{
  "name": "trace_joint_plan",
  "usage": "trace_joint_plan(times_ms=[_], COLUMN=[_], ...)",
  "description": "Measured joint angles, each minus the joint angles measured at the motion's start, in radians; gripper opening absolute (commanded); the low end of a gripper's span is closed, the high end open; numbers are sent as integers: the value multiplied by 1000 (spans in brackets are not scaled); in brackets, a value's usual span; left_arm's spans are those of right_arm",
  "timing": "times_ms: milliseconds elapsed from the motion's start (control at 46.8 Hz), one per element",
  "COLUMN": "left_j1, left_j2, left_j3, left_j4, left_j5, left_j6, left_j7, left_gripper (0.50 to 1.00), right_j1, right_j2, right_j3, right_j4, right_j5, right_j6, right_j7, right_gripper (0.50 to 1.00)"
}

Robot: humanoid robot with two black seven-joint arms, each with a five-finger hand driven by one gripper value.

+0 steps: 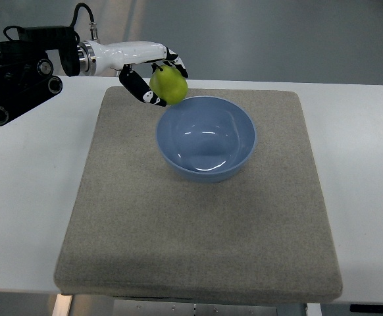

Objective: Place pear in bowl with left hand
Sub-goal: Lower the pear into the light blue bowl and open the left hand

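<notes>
A yellow-green pear (169, 84) hangs in the air just past the far left rim of the blue bowl (244, 128). My left hand (153, 78), white with black finger segments, is shut on the pear, its thumb below and its fingers (176, 62) curled over the top. The arm reaches in from the upper left. The bowl stands upright on the mat and holds nothing. My right hand is out of sight.
A grey-beige felt mat (198, 237) covers most of the white table (27, 197). The table's far edge runs just behind the hand, with grey floor beyond it.
</notes>
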Motion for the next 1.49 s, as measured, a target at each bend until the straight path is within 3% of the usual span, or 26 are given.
trace_joint_plan(times_ms=[342,704,1281,1302,1345,1366,1494], left_j1=[-3,17,51,52,56,60,67], left_j2=[24,-20,-90,-90,-91,-92,-94], left_j3=[7,82,118,117,116,115,114], left_j4=[-185,-184,-87,-87,-87,-87,-87], left_j5=[16,37,35,34,29,26,16], left_j6=[-5,-2,8,8,10,12,19], left_j7=[1,9,14,14,14,14,14], left_gripper=[500,500,500,527,698,741,795], right_j1=[0,0,0,0,0,0,0], right_j2=[0,0,0,0,0,0,0], right_j3=[0,0,0,0,0,0,0], right_j4=[0,0,0,0,0,0,0], right_j5=[0,0,0,0,0,0,0], right_j6=[0,0,0,0,0,0,0], right_j7=[0,0,0,0,0,0,0], right_gripper=[926,926,926,926,926,926,926])
